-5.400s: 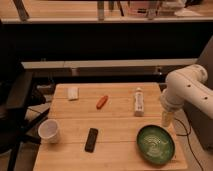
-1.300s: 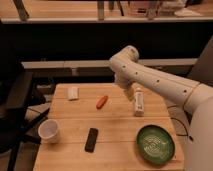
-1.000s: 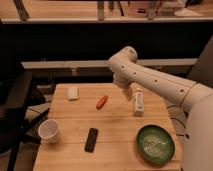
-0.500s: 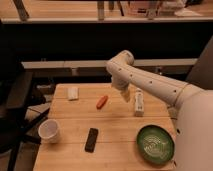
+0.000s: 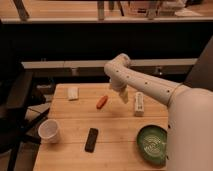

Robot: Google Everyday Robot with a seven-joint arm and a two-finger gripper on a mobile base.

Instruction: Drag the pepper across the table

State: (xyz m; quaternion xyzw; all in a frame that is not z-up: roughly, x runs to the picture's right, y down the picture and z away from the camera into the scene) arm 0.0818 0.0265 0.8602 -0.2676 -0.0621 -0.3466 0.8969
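Note:
The small orange-red pepper (image 5: 102, 101) lies tilted on the light wooden table (image 5: 120, 131), in its far middle part. My gripper (image 5: 123, 96) hangs at the end of the white arm just right of the pepper and well above the tabletop. It is open and holds nothing. A gap separates it from the pepper.
A white tube (image 5: 138, 103) lies just right of the gripper. A black remote (image 5: 91, 139) sits near the front, a white cup (image 5: 49, 131) at the front left and a green bowl (image 5: 152, 144) at the front right. A white packet (image 5: 73, 93) rests at the far left. A dark chair (image 5: 15, 110) stands left of the table.
The arm has swung left and lowered, bringing the gripper from right of the white tube to just right of the pepper. The pepper has not moved.

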